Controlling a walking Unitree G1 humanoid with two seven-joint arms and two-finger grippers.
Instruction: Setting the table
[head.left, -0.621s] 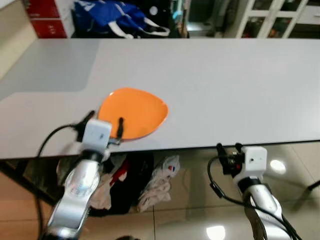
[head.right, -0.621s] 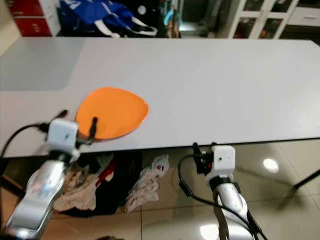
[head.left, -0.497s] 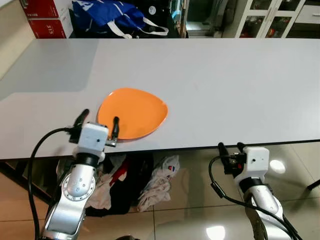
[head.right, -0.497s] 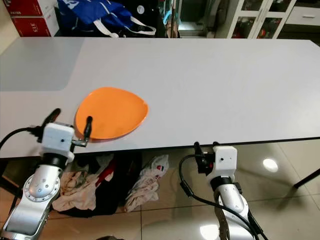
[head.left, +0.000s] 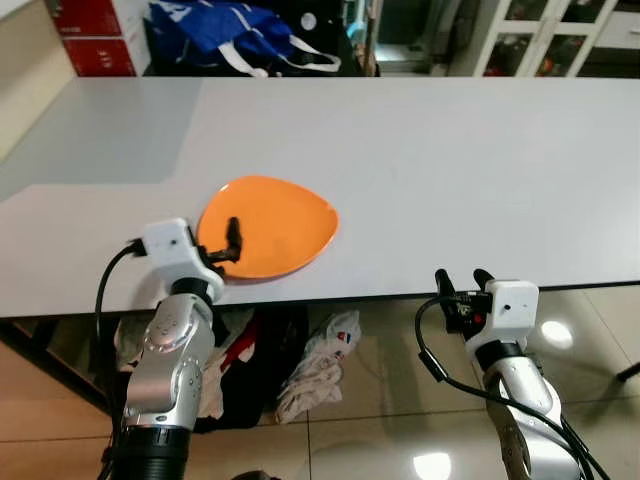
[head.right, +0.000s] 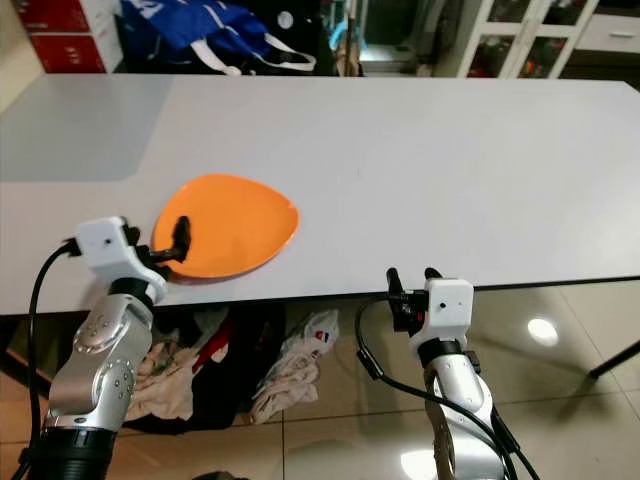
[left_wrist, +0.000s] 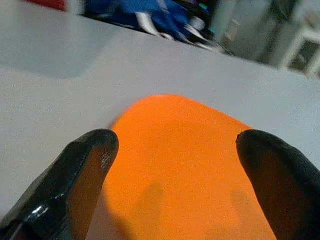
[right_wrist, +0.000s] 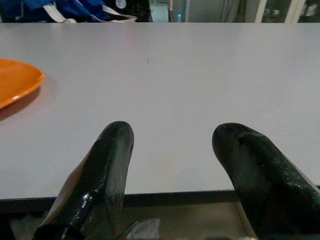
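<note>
An orange plate (head.left: 272, 225) lies flat on the grey table (head.left: 450, 170), near its front edge on the left. My left gripper (left_wrist: 177, 145) is open at the plate's near left rim. Its two black fingers (left_wrist: 87, 170) stand wide apart over the plate with nothing held; one finger (head.left: 233, 233) reaches over the rim in the eye views. My right gripper (head.left: 460, 282) is open just below the table's front edge, right of centre. It points at the table top and its fingers (right_wrist: 112, 150) hold nothing.
A blue bag (head.left: 240, 30) and red boxes (head.left: 95, 40) stand behind the table's far left. White cabinets (head.left: 560, 35) are at the back right. Clothes and bags (head.left: 300, 370) lie on the glossy floor under the table.
My left arm has swung inward and its gripper has turned toward the plate, keeping a finger over the rim. The right gripper has hardly moved.
</note>
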